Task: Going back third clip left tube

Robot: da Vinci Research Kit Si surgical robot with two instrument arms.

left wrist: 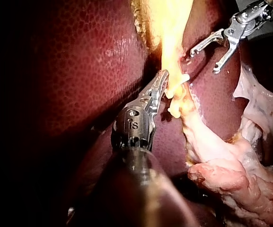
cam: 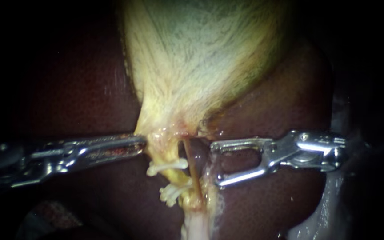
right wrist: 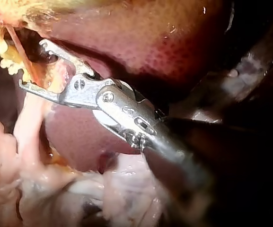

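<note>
The pale yellow gallbladder (cam: 201, 53) narrows down to the left tube (cam: 170, 153). Two white clips sit across this tube, an upper clip (cam: 167, 166) and a lower clip (cam: 173, 193). Just right of it runs a thin reddish tube (cam: 193, 171). My left instrument (cam: 139, 143) comes in level from the left, its jaws shut on the yellow tissue at the gallbladder's neck (left wrist: 170, 71). My right instrument (cam: 215, 163) stands just right of the thin tube, jaws wide open with nothing between them. They also show open in the right wrist view, as my right instrument (right wrist: 32, 65).
Dark red liver (cam: 81, 89) lies on both sides of the gallbladder and behind both instruments. Pale fatty tissue (cam: 196, 226) hangs below the clipped tubes and, in the left wrist view, this fatty tissue (left wrist: 231, 175) spreads beside my left instrument.
</note>
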